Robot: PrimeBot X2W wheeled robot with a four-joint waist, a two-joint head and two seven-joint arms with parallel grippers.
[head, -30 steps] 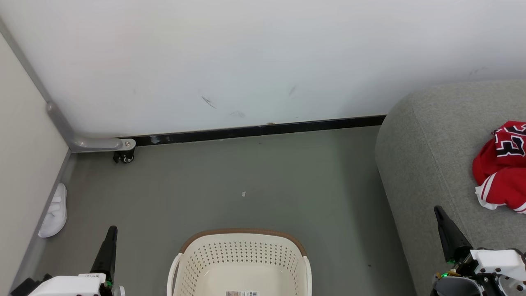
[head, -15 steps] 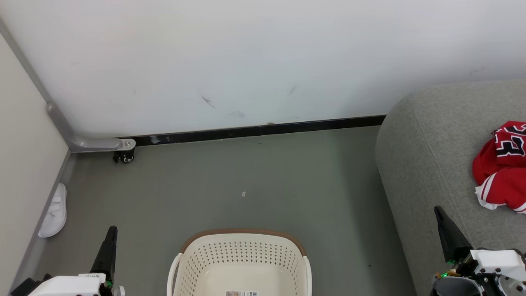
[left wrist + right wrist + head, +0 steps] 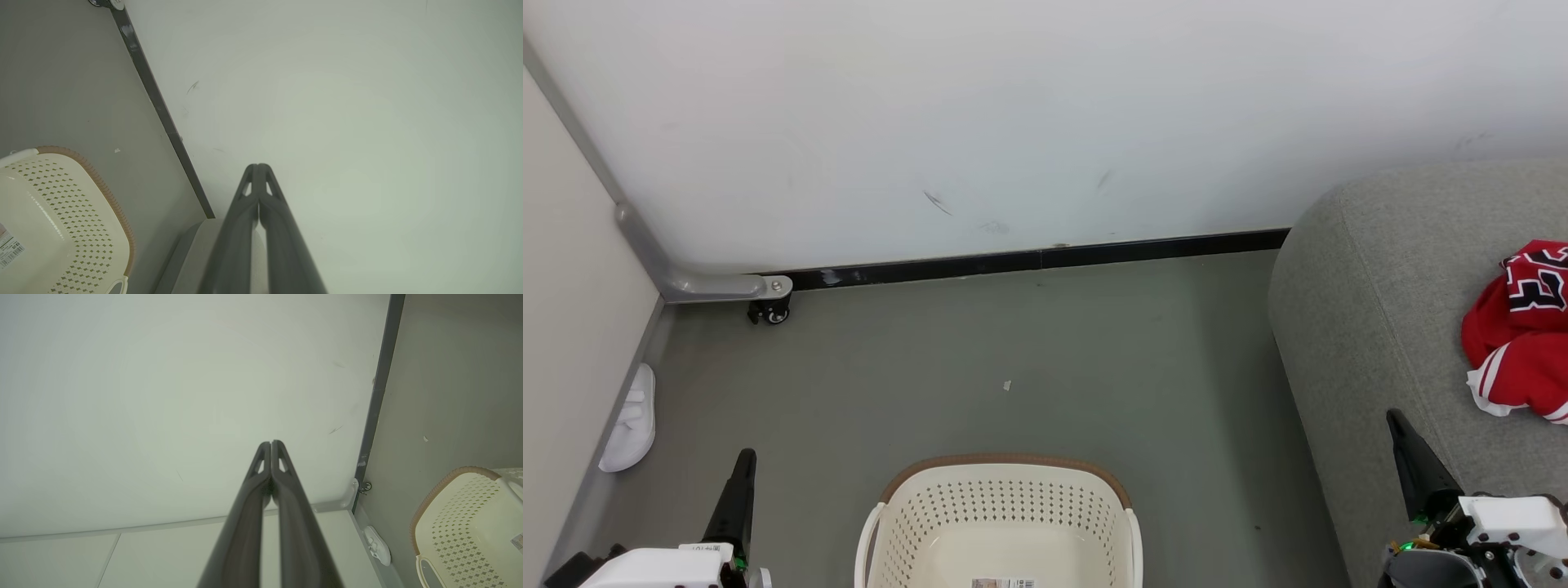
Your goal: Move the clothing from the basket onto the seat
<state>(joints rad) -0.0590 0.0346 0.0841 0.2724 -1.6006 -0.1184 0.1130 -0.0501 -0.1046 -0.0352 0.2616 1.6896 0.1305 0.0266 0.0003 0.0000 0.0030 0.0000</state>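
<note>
- Left jaws, head view, lower left: two long dark fingers (image 3: 739,490) pressed together, gripping nothing, pointing up the frame over the grey-green floor (image 3: 1013,351). They stand left of, and apart from, the basket.
- In the left wrist view I see the same fingers (image 3: 249,212) sealed tip to tip, aimed at the pale wall (image 3: 367,122).
- Right jaws, head view, lower right: dark fingers (image 3: 1413,465) also pressed together and empty, leaning slightly left. They are poised over the near edge of the big grey woven-fabric seat (image 3: 1372,310).
- In the right wrist view those fingers (image 3: 261,490) meet at the tips and face the wall.
- The clothing, a crumpled red garment with white striped trim and black-and-white lettering (image 3: 1515,343), lies on the seat at the frame's right edge. It is beyond the right jaws and apart from them.
- The cream-white perforated plastic basket with its brown rim band (image 3: 1005,461) sits on the floor, bottom centre, between my two arms. A barcode label (image 3: 1003,583) shows on its bare bottom.
- Open floor runs from the basket's far rim to the black skirting strip (image 3: 1029,261), and a strip of floor separates basket and seat.
- A small white slipper (image 3: 633,416) lies along the left panel's foot, and a black caster (image 3: 770,312) sits in the corner.
</note>
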